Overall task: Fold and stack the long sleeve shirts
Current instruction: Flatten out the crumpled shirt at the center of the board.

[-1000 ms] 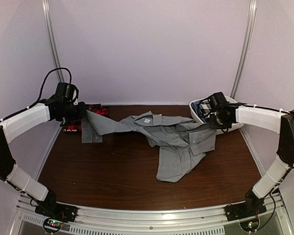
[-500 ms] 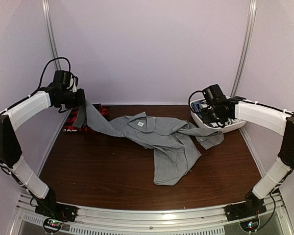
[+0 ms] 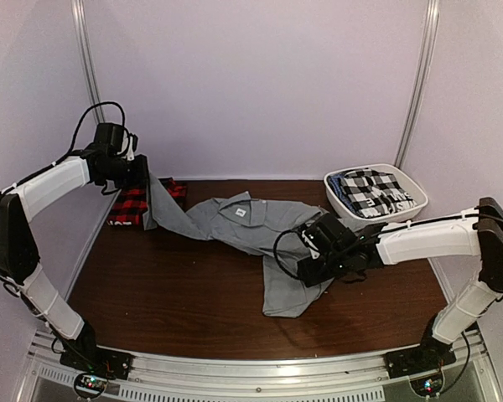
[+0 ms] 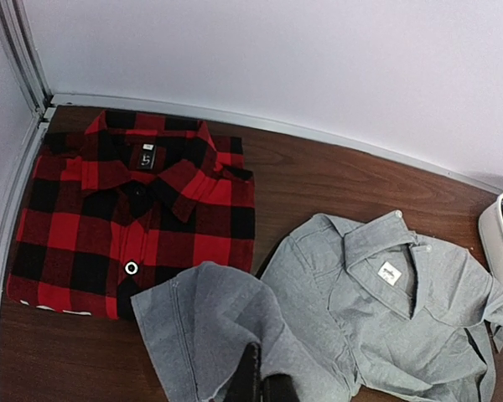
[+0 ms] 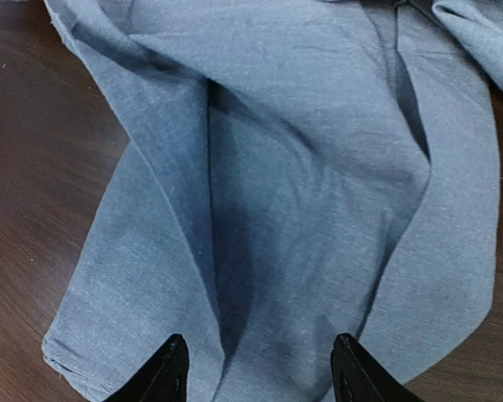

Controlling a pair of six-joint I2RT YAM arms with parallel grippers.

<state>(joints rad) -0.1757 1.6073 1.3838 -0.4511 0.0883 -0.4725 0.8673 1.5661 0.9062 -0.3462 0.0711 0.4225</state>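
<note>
Top external view: the grey shirt (image 3: 260, 226) sprawls unfolded across the brown table (image 3: 176, 301), collar and label facing up. It runs from the middle of the table out toward 10 o'clock.

The left gripper (image 3: 139, 173) is raised at about 10 o'clock. In its wrist view, its fingers (image 4: 253, 381) are pressed together on the cuff end of a grey sleeve. The sleeve hangs slack from that pinch, probably lifted so it can be drawn straight before a fold.

The right gripper (image 3: 310, 255) sits low just past centre toward 4 o'clock, over the shirt's lower body. Its wrist view shows the jaws spread wide with only rumpled grey cloth and creases between them, and nothing grasped. That pose suggests it is lining up on the hem to spread or flatten it.

The red-and-black plaid shirt (image 4: 126, 218) lies neatly folded and buttoned in the 10 o'clock corner, against the wall. It lies partly under the lifted sleeve and looks like the base for the stack.

At 2 o'clock stands a white basket (image 3: 419, 199) holding folded black-and-white checked fabric (image 3: 373, 191). What else lies inside cannot be made out.
</note>
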